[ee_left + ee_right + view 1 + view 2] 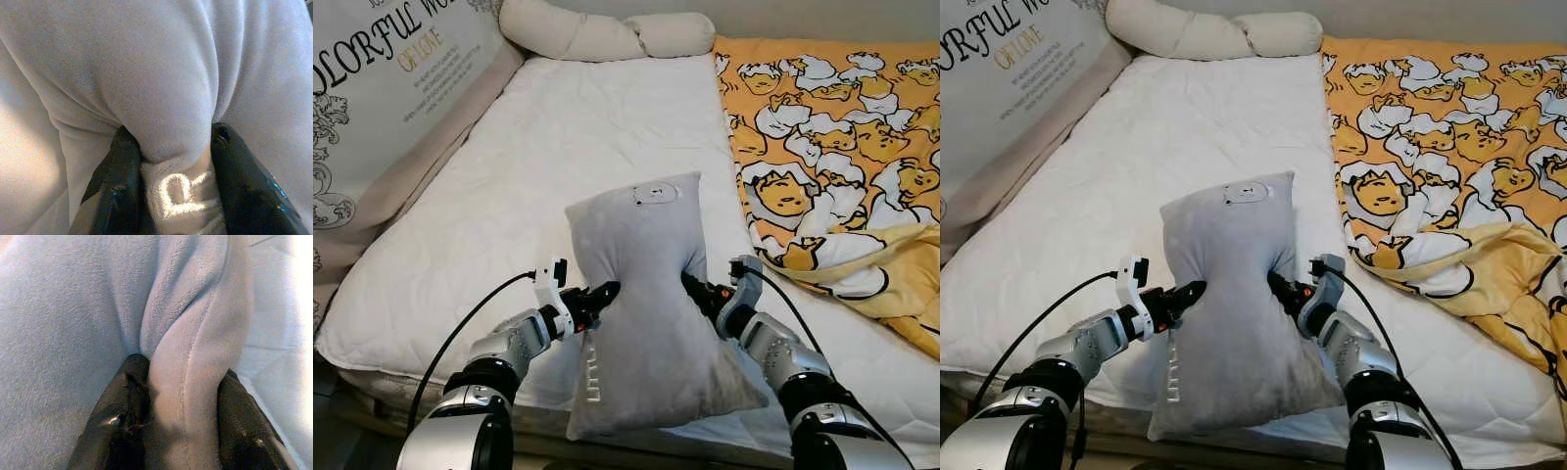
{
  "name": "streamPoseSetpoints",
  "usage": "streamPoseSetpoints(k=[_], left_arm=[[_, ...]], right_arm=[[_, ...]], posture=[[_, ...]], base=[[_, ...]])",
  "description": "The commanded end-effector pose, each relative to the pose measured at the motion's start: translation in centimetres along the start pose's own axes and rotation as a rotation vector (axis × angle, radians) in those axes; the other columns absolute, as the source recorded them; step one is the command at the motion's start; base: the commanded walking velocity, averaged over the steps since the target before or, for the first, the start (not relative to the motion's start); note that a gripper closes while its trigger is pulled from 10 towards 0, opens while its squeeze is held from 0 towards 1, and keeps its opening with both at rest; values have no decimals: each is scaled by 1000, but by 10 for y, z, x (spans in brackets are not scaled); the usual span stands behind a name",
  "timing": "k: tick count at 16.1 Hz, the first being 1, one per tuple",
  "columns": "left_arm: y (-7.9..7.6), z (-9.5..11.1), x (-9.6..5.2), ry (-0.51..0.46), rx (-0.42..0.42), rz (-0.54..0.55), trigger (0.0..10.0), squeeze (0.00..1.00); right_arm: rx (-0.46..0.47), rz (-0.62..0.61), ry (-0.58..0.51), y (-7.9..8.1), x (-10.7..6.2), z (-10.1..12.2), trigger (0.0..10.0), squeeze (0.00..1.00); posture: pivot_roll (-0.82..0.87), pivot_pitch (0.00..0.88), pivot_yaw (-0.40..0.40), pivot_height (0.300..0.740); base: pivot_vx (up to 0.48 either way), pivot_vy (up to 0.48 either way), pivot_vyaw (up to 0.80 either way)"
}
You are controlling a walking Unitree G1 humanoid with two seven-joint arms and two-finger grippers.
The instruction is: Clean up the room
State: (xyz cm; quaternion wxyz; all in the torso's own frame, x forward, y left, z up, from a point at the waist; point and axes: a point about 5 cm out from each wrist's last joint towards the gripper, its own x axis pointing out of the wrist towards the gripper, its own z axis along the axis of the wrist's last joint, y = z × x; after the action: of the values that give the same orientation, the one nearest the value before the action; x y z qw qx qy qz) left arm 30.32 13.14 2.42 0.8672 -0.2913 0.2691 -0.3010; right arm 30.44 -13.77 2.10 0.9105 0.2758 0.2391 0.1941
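Nearest the camera, the grey pillow (641, 313) is held up over the near edge of the bed (558, 157), its lower end hanging past the mattress edge. It serves as the reference for all positions below.

Left gripper (604, 294): at the pillow's left edge, about mid-height. The wrist view shows both black fingers (117, 196) closed on a fold of the plush fabric beside embroidered lettering. Right gripper (691, 286): at the pillow's right edge, level with the left. Its fingers (122, 416) are likewise pinched on a seamed fold. The pillow narrows visibly between the two grips. Judgement: the two-sided hold keeps the soft pillow upright and spread, so that it can be carried and set down flat rather than sagging from one corner.

Beyond the pillow, the bed carries a white quilted cover, bare across the middle. To the right of the pillow and beyond it lies a rumpled yellow cartoon blanket (832, 147), its near edge folded over. To the left of the pillow, a printed cushion panel (382, 88) with lettering leans along the bed's side. Farthest from the pillow, a cream bolster (607, 34) lies across the head of the bed.

Judgement: placing the pillow toward the head end appears to be the step in hand; the blanket remains unfolded.
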Motion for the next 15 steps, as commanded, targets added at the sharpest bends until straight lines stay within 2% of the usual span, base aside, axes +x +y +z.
streamPoseSetpoints(k=[1,3,7,10,12,15], left_arm=[[-6,-8,6,37,8,-18,0,0],[-6,-9,6,40,11,-15,0,0],[-6,-8,6,38,14,-10,0,0],[-5,-8,5,23,23,5,0,0],[-7,-1,6,6,79,3,0,0],[-9,14,4,-16,244,18,0,0]], right_arm=[[-8,6,-3,11,9,0,0,0],[-62,-23,-23,13,11,-2,0,0],[-26,-7,-69,13,11,5,0,0],[-48,-7,-77,14,12,6,0,0],[-63,-20,-98,13,11,12,0,0],[-87,17,-174,18,12,31,0,0]], posture=[[-36,0,80,740],[-37,0,81,740],[-38,0,83,740],[-40,0,86,740],[-38,0,85,740],[-39,0,84,740]], base=[[0,0,0],[0,0,0],[0,0,0],[0,0,0],[0,0,0],[0,0,0]])
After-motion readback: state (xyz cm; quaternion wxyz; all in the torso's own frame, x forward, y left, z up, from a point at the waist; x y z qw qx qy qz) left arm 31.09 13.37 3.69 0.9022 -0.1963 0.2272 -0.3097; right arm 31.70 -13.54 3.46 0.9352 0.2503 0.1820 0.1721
